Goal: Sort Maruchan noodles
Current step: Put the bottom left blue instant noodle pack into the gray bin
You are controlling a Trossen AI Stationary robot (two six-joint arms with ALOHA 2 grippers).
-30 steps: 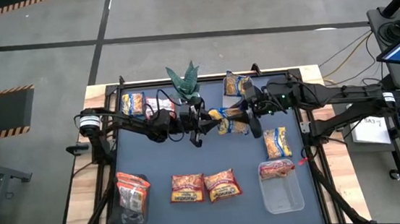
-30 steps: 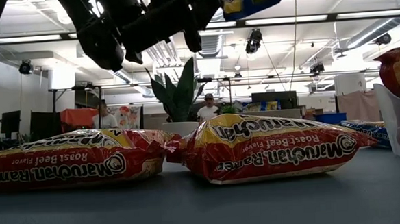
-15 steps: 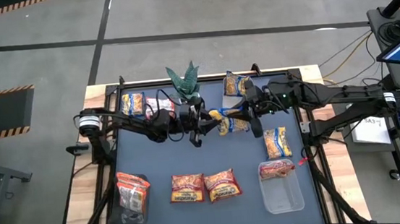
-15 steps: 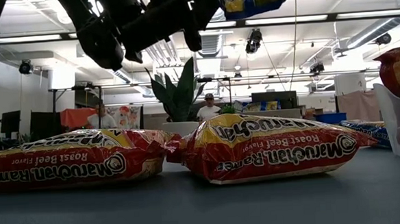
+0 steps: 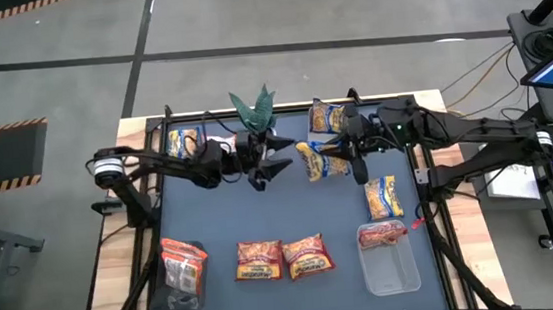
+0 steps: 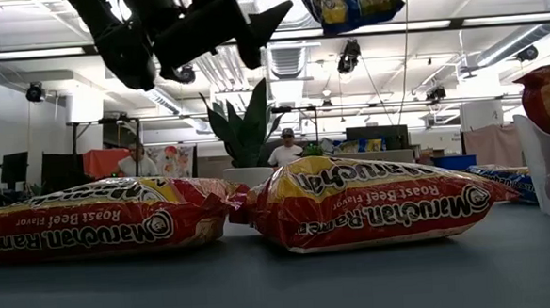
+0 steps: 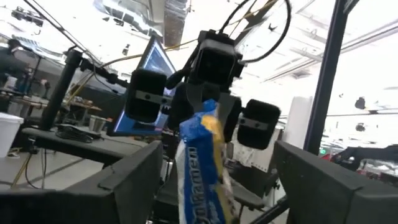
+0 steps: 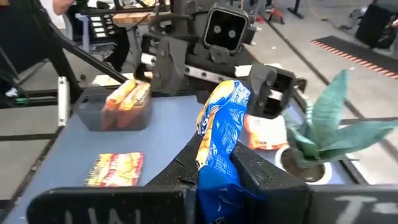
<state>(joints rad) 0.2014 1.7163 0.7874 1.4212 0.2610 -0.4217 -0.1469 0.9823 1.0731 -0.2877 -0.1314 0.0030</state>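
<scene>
A yellow-and-blue Maruchan noodle packet hangs in the air above the middle of the table's far half, with my right gripper shut on it. My left gripper stands open just left of the packet. Its two fingers are spread on either side of the packet's free end without touching it. Two red packets lie flat side by side near the front edge. More yellow-and-blue packets lie at the right and at the far edge. My right gripper pinches the packet's right-hand end between its two fingers, coming level from the table's right. The packet stands on edge in the hold and reaches out toward the left gripper. It is lifted clear of the table.
A potted green plant stands at the far edge, right behind the left gripper. A clear bin at the front right holds a red packet. Another bin at the front left holds red packets. A red-and-white packet lies far left.
My left gripper has opened wide, let go of the yellow-and-blue packet and drawn back toward the table's left edge. The packet stays in the air in my right gripper, shifted slightly toward the far right.
</scene>
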